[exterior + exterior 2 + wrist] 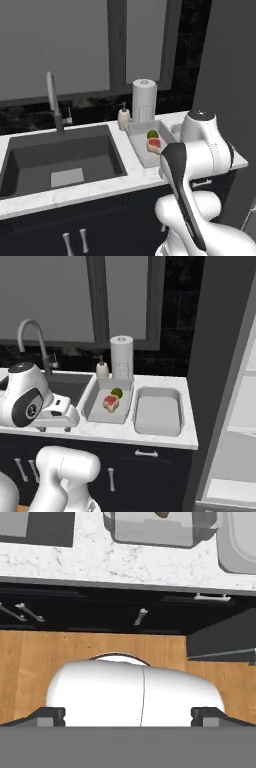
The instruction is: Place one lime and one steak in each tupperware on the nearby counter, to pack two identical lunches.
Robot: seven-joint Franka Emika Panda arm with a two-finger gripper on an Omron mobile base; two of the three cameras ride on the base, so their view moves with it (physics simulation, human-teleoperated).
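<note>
One lunch looks packed and the other not begun. On the white marbled surface, right of the sink basin, two light-grey trays sit side by side. The left tupperware holds a lime at its far end and a steak touching it on the near side; the left base view shows the same pair, lime behind steak. The right tupperware has nothing in it.

The step in hand, as I judge it, is to fetch the second lime and second steak. Neither is on this surface, so the next move calls for finding them elsewhere. The white shelves at the far right of the right base view may be where to look, though nothing on them can be made out.

The arm is folded back, its elbow raised over the near edge of the surface and its hand turned downward. The hand view looks down past the surface edge and the dark cabinet fronts to the wooden floor. The gripper carries nothing: its two dark tips stand wide apart at the bottom corners of that view, with no object between them.
</note>
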